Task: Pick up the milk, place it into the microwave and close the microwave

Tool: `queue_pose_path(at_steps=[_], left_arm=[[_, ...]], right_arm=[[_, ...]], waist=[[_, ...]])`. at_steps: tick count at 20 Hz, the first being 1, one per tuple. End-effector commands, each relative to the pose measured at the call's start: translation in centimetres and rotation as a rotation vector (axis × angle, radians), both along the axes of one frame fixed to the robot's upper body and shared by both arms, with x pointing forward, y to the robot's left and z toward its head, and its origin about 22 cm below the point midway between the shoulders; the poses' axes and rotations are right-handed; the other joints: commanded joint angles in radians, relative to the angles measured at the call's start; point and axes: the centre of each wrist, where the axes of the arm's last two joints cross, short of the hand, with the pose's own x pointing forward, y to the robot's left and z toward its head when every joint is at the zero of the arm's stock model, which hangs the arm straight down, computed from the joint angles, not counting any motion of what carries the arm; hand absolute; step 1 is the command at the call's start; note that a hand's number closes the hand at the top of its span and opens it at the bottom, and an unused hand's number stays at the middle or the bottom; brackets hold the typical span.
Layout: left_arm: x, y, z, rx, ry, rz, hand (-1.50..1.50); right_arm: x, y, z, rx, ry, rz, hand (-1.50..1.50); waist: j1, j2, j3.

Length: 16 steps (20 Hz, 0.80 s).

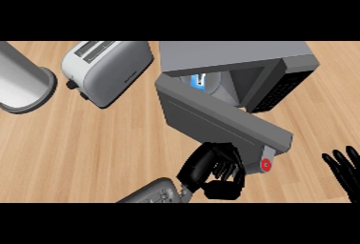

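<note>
The left hand (215, 172) is pressing against the near face of the microwave door (225, 124), its fingers curled loosely and holding nothing. The right hand (345, 167) is resting at the right edge of the view, fingers straight and upright. The door is standing partly swung, angled across the front of the microwave (246, 59), so the closing step appears to be in hand. The milk (200, 81) is sitting inside the microwave's cavity, showing as a blue and white carton through the gap above the door. The next move probably calls for pushing the door farther until it meets the frame. To the left, a toaster (105, 69) is standing on the counter (84, 152).
</note>
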Motion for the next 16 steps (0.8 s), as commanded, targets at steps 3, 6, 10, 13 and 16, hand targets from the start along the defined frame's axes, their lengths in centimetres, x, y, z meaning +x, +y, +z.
queue_pose_path(at_steps=[3,6,10,13,16], left_arm=[[2.1,-1.5,2.7,-0.085,-0.051,0.091,1.5],[3.9,-1.6,3.4,-0.082,-0.059,0.157,1.5],[6.0,-1.5,4.3,-0.088,-0.089,0.234,1.5],[6.9,-1.5,4.6,-0.098,-0.098,0.241,1.5],[8.2,-1.3,5.0,-0.108,-0.077,0.272,1.5]], right_arm=[[0.3,0.5,2.1,-0.007,-0.001,0.045,-1.5],[0.0,1.1,2.5,-0.003,-0.005,0.043,-1.5],[-0.2,1.3,3.7,-0.01,-0.006,0.048,-1.5],[0.3,1.2,4.3,0.005,-0.005,0.055,-1.5],[0.3,1.2,4.7,-0.015,0.004,0.054,-1.5]], waist=[[-0.032,0.009,-0.001],[-0.051,0.011,0.0],[-0.07,0.016,0.0],[-0.07,0.025,0.001],[-0.077,0.031,0.001]])
